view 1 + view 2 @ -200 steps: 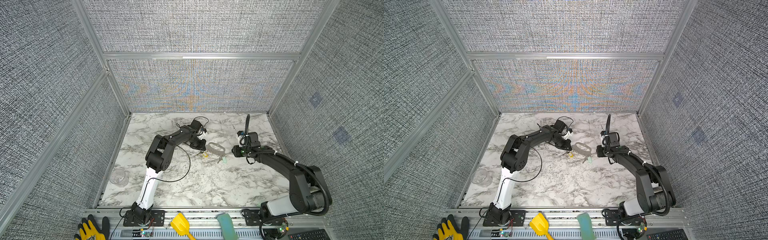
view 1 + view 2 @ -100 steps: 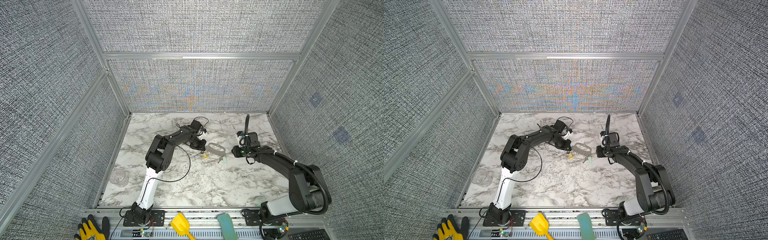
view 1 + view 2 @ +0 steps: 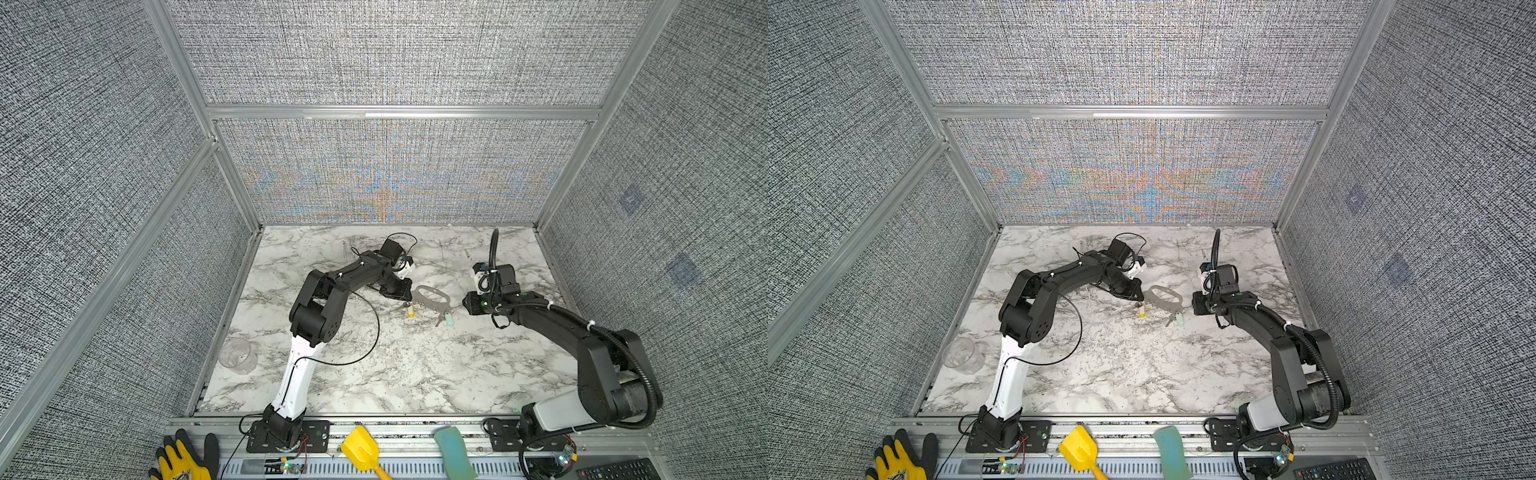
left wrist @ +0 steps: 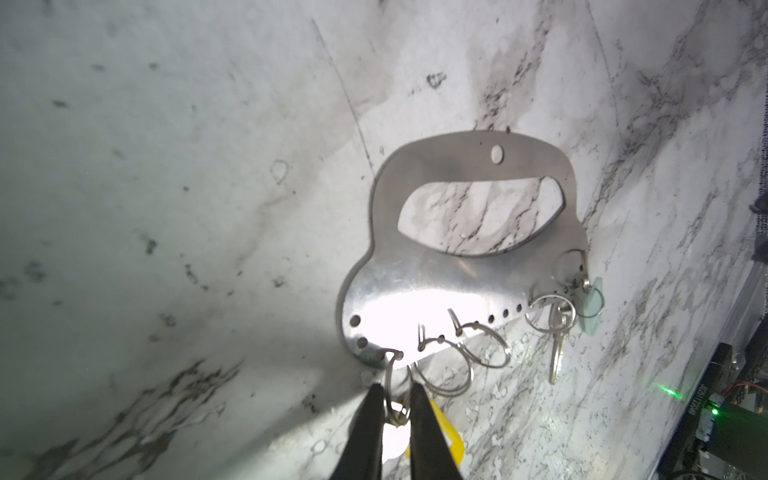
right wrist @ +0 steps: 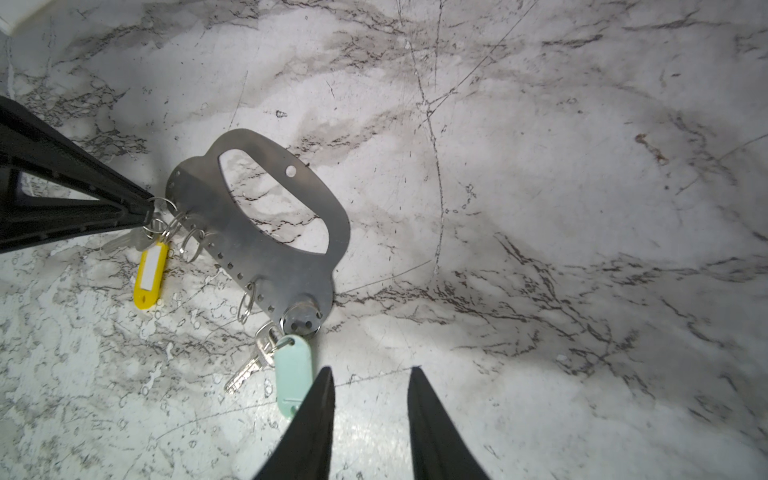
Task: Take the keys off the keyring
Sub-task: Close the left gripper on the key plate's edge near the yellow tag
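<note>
The keyring (image 3: 419, 300) (image 3: 1152, 300), a flat grey plate (image 4: 436, 286) (image 5: 291, 266) with an oval cut-out, lies on the marble. Two keys hang from split rings at its holed edge. One carries a yellow tag (image 3: 410, 311) (image 5: 150, 274). The other key (image 5: 245, 374) carries a teal tag (image 3: 448, 319) (image 5: 293, 370). My left gripper (image 3: 409, 300) (image 4: 395, 388) is shut on the yellow-tagged key's split ring at the plate's end. My right gripper (image 3: 464, 306) (image 5: 372, 370) is open and holds nothing, one fingertip (image 5: 326, 380) beside the teal tag.
Several bare split rings (image 4: 444, 370) hang along the plate's edge. A clear cup (image 3: 238, 355) stands near the left wall. A yellow scoop (image 3: 361, 451), teal block (image 3: 453, 453) and glove (image 3: 183, 457) lie beyond the front rail. Textured walls enclose three sides.
</note>
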Robot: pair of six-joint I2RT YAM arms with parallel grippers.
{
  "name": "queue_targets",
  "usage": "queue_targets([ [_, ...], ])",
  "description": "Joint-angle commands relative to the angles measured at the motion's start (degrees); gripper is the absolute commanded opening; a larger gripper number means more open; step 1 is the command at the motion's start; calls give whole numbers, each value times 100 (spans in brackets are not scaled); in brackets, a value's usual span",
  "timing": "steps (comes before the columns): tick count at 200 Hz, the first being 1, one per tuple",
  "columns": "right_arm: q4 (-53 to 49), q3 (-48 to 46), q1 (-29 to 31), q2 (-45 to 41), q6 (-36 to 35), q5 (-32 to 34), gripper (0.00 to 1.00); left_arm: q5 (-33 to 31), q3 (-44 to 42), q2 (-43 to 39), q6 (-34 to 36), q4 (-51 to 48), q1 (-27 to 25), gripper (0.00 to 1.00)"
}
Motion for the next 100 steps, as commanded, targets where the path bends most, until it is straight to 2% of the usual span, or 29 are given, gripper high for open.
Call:
queue_targets([
  [1, -13, -15, 14, 6, -36, -49, 33, 41, 35, -19, 24, 24, 1, 17],
  [100, 10, -17, 15, 48, 3, -105, 32, -37, 76, -1, -14, -4, 1, 19],
])
